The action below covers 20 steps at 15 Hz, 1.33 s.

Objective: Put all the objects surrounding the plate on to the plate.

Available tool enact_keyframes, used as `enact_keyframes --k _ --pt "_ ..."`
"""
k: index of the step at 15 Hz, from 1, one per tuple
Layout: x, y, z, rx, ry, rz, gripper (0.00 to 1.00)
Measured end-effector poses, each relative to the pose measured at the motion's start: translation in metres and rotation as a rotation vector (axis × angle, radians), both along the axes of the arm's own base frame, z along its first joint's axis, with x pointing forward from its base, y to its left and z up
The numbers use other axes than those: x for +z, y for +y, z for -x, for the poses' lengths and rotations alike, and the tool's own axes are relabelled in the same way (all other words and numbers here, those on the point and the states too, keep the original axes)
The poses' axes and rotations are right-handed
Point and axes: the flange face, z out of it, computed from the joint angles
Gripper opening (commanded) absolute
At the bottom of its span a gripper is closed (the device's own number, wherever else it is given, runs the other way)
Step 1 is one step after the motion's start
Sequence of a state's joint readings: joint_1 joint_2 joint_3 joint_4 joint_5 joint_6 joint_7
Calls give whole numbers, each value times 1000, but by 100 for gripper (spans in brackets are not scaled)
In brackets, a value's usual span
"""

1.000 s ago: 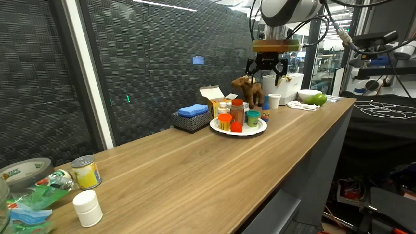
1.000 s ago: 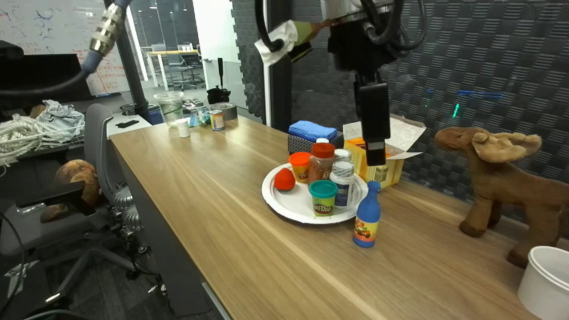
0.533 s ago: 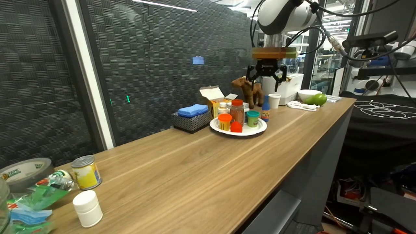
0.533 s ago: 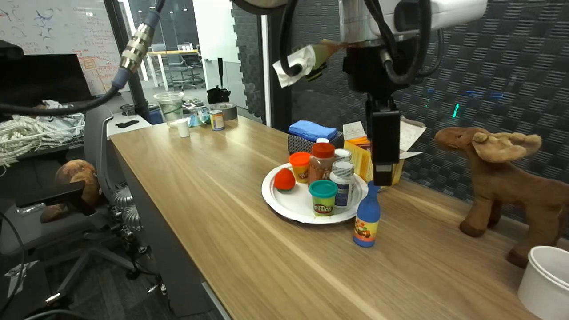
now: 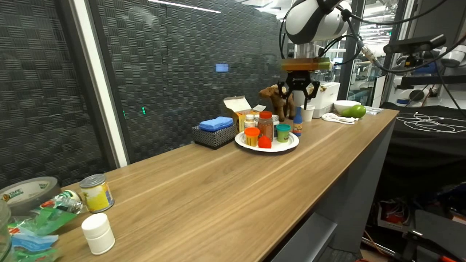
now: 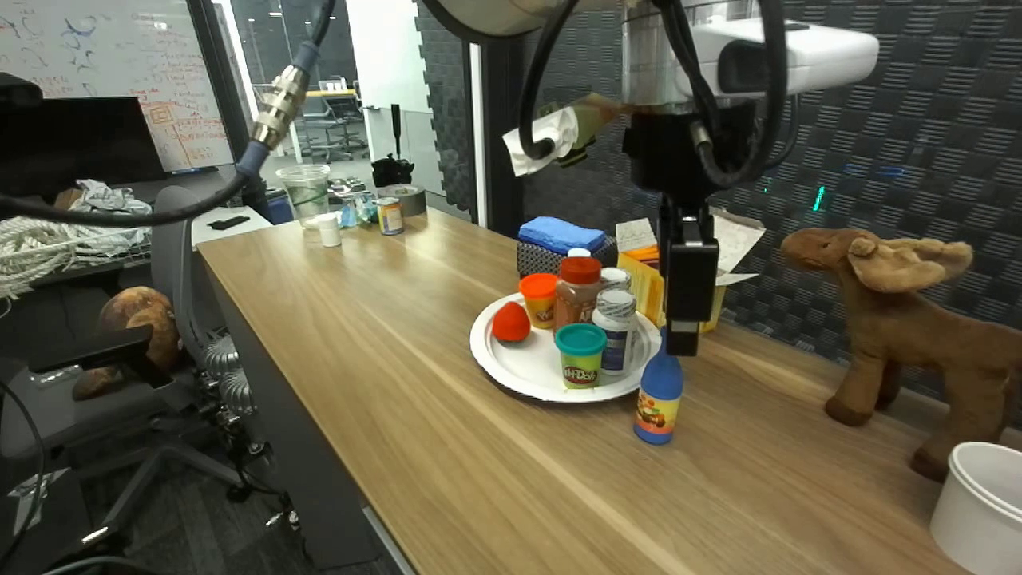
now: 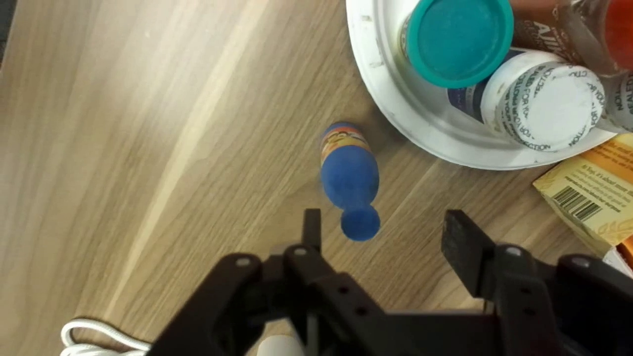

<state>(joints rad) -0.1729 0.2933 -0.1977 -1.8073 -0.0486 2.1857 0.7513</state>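
The white plate (image 6: 511,371) holds a green tub with a teal lid (image 6: 581,339), a yellow tub with an orange lid (image 6: 540,299), a red piece (image 6: 511,323), a red-capped brown bottle (image 6: 578,291) and white-capped bottles (image 6: 615,323), partly hidden. A blue bottle (image 6: 659,399) with a coloured label stands upright on the table beside the plate; it also shows in the wrist view (image 7: 350,173). My gripper (image 7: 383,220) is open and empty, above the blue bottle. In the wrist view the bottle's cap appears between the fingertips, nearer the left one. The gripper (image 5: 295,102) also shows in an exterior view.
An open yellow box (image 7: 588,198) and a patterned box with a blue cloth (image 5: 216,124) stand by the plate. A toy moose (image 6: 902,311), a white cup (image 6: 978,503) and a white cord (image 7: 106,336) are nearby. A plain white bottle (image 5: 98,233) stands far off.
My gripper has come down toward the blue bottle, shifting slightly sideways, and has partly closed. The plate, the things on it and the blue bottle have not moved.
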Motion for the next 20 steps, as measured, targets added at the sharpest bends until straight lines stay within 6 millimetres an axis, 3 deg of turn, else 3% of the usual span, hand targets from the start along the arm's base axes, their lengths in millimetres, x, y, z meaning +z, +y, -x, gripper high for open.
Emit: enact_keyframes --k 4,7,13,20 --pt "2 -2 -1 -4 1 1 6" --pt "2 -4 -1 -6 1 2 10" --pt "6 -4 0 -21 -12 4 7" --pt "62 22 19 -81 -143 31 6"
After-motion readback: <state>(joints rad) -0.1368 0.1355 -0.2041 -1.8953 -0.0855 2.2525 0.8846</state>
